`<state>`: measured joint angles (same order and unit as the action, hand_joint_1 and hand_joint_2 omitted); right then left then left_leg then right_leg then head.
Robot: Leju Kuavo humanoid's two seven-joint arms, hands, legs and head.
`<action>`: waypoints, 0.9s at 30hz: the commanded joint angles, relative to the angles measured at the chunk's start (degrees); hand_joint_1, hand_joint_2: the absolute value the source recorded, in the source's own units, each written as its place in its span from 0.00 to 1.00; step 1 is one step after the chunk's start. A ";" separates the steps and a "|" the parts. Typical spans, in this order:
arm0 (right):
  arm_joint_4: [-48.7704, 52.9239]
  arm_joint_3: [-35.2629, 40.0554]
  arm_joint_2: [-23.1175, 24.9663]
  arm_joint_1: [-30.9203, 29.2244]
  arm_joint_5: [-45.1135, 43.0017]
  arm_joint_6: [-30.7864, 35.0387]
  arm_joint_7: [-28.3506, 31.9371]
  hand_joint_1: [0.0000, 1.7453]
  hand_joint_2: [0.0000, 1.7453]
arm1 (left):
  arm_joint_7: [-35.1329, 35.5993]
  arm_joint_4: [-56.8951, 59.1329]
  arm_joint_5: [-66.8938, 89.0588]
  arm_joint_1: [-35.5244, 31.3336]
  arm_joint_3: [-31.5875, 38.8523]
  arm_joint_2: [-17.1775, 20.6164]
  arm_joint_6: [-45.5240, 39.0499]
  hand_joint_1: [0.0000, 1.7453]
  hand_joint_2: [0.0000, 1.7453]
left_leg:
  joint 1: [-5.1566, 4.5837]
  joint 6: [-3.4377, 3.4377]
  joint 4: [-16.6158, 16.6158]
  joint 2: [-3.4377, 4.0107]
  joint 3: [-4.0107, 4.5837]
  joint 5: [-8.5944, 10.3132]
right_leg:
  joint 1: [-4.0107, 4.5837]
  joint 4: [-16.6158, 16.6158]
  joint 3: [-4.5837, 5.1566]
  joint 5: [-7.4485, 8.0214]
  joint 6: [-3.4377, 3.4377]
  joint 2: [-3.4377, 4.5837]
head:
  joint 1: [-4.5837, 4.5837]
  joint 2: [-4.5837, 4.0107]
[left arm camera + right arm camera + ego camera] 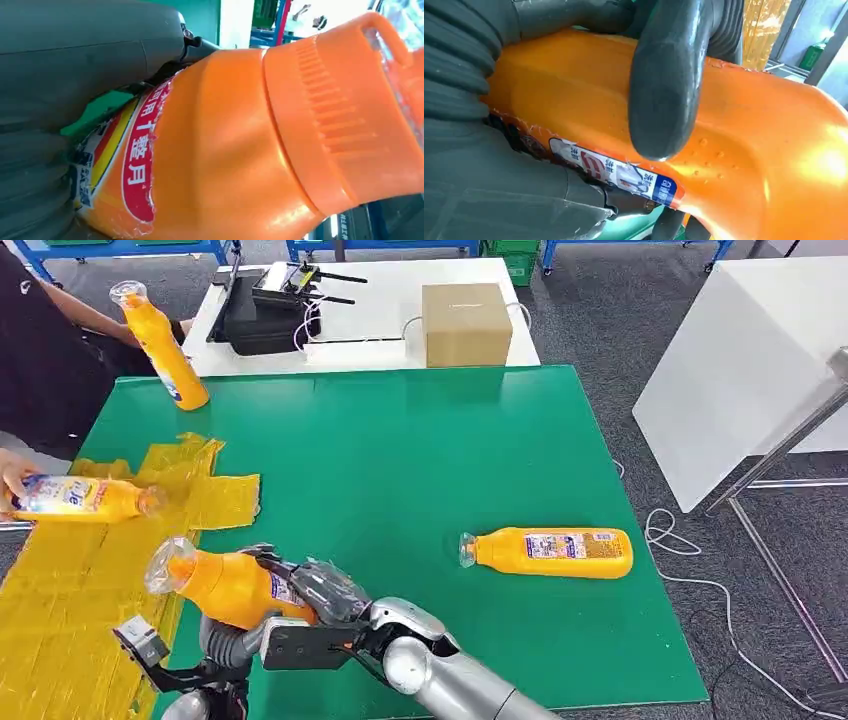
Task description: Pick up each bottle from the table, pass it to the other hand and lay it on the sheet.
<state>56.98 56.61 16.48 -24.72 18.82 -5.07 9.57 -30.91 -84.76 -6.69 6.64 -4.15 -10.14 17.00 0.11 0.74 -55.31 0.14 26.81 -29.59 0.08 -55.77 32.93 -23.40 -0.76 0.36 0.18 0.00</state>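
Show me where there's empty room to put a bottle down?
Bare green table lies between the cardboard box and the lying bottle. The yellow sheet is bare near its lower part. Crowded: where both hands grip a bottle.

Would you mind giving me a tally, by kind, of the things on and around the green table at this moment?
Orange bottles: 4 (one held in the robot's hands, one lying on the green table, one in a person's hand over the yellow sheet, one standing at the far corner)
Yellow sheets: 1
Cardboard boxes: 1
Total: 6
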 commanded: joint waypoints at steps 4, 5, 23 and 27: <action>-3.30 5.21 0.28 -0.24 0.55 -0.89 0.65 1.00 1.00 | 0.57 5.00 0.50 -5.24 -2.98 1.03 0.15 1.00 1.00 | 0.04 -0.04 0.07 -0.19 -0.08 0.02 | 0.04 0.08 -0.14 -0.03 -0.03 -0.20 | 0.00 0.00; -3.30 5.21 0.28 -0.24 0.55 -0.89 0.65 1.00 1.00 | 0.57 5.00 0.50 -5.24 -2.98 1.03 0.15 1.00 1.00 | 0.03 -0.03 0.06 -0.16 -0.08 0.01 | 0.03 0.06 -0.13 -0.03 -0.02 -0.17 | 0.02 0.00; 2.64 0.59 -3.45 2.83 1.29 1.40 1.15 0.00 0.00 | -0.06 1.54 0.51 -3.71 1.51 1.07 -1.66 1.00 1.00 | 0.07 -0.03 0.05 -0.18 -0.07 0.00 | 0.07 0.11 -0.15 -0.02 -0.03 -0.19 | 0.02 0.00; 4.24 -0.50 -4.04 3.88 2.15 1.87 1.24 0.00 0.00 | -0.08 0.50 1.28 -3.11 3.33 0.94 -2.50 1.00 1.00 | 0.09 -0.04 0.07 -0.16 -0.13 -0.01 | 0.08 0.13 -0.21 -0.02 -0.04 -0.17 | 0.02 0.00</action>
<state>58.38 55.41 15.56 -22.79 19.69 -3.43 10.23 -31.39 -84.50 -6.19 6.09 -3.91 -9.68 16.11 0.10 0.74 -55.31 0.14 26.81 -29.59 0.07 -55.77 32.93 -23.40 -0.76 0.36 0.20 0.00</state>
